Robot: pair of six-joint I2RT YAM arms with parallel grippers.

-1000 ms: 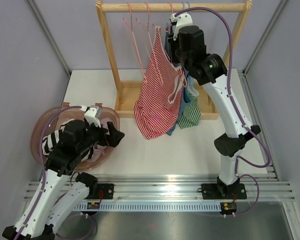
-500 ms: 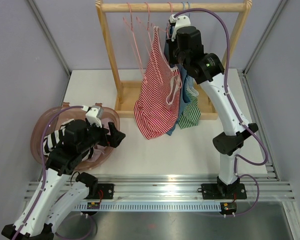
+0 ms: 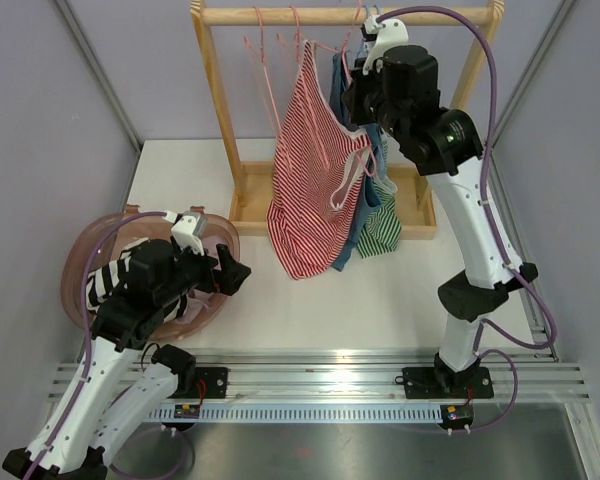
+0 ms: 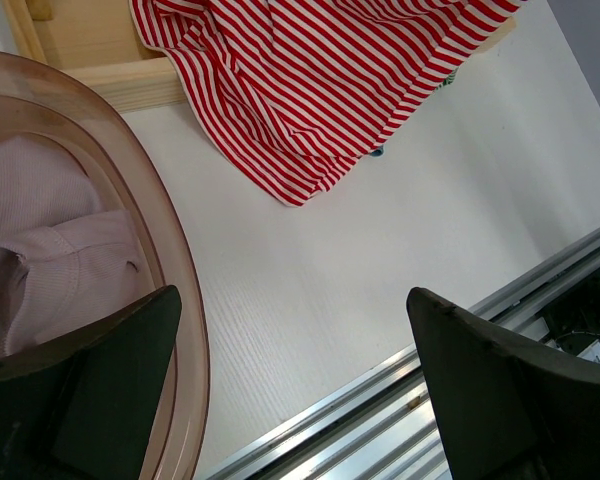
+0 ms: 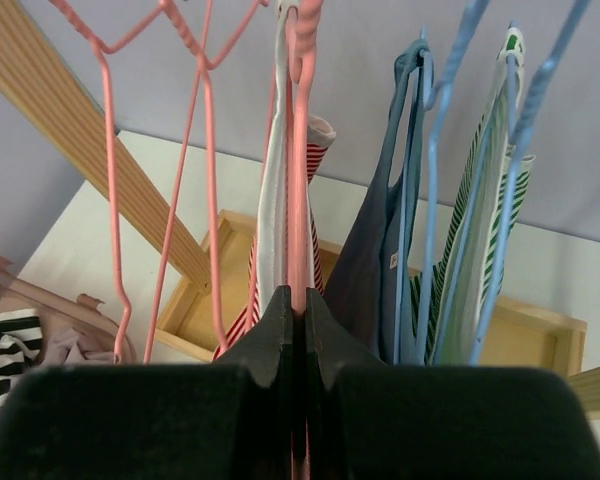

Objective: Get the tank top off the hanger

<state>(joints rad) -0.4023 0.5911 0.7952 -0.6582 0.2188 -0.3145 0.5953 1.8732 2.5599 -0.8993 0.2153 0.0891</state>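
The red-and-white striped tank top (image 3: 315, 170) hangs from a pink hanger (image 5: 300, 180) on the wooden rack, its hem draped over the rack base (image 4: 310, 90). My right gripper (image 3: 355, 80) is high up beside the rail. In the right wrist view its fingers (image 5: 300, 298) are shut on the hanger's pink wire just below the hook, with a white-edged strap (image 5: 270, 200) beside it. My left gripper (image 3: 230, 272) hovers low at the near left, wide open (image 4: 292, 300), holding nothing.
The wooden rail (image 3: 340, 14) also carries empty pink hangers (image 3: 265, 60) and blue hangers with a blue top and a green-striped top (image 3: 380, 225). A pinkish basket (image 3: 80, 260) at the left holds a pale pink garment (image 4: 50, 270) and a black-and-white striped one (image 3: 105, 280).
The right gripper closed on the pink hanger, then rose and shifted right toward the rail, lifting the striped tank top with it. The left arm stayed still.
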